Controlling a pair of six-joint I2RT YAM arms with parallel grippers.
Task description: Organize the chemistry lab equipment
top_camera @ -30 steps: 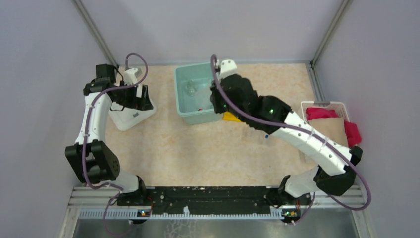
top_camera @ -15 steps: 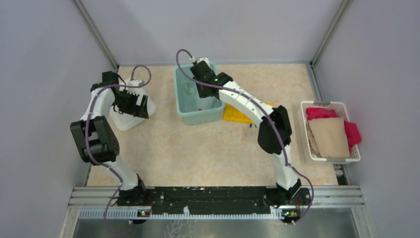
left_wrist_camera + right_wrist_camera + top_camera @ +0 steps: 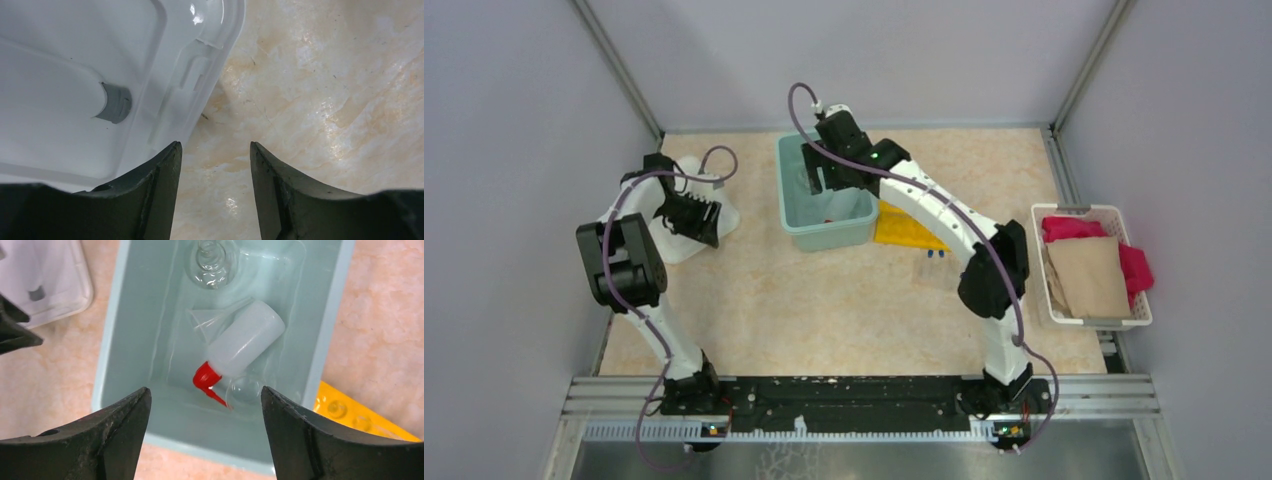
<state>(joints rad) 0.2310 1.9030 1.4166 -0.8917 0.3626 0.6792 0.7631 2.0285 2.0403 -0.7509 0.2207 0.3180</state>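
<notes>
The right end effector [image 3: 204, 391], spread, hangs above the teal bin [image 3: 111, 340] near the far edge of the desk [image 3: 824, 300]; the squeeze bottle [image 3: 245, 337] lies inside. The left end effector [image 3: 214, 146], also spread, hangs over the white tray [image 3: 75, 75].

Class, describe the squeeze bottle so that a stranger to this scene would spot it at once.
On the table, find the pale green tub at the back centre. Lying on its side inside it, among clear glassware, is a cloudy white squeeze bottle. Only it has a red pointed nozzle.
</notes>
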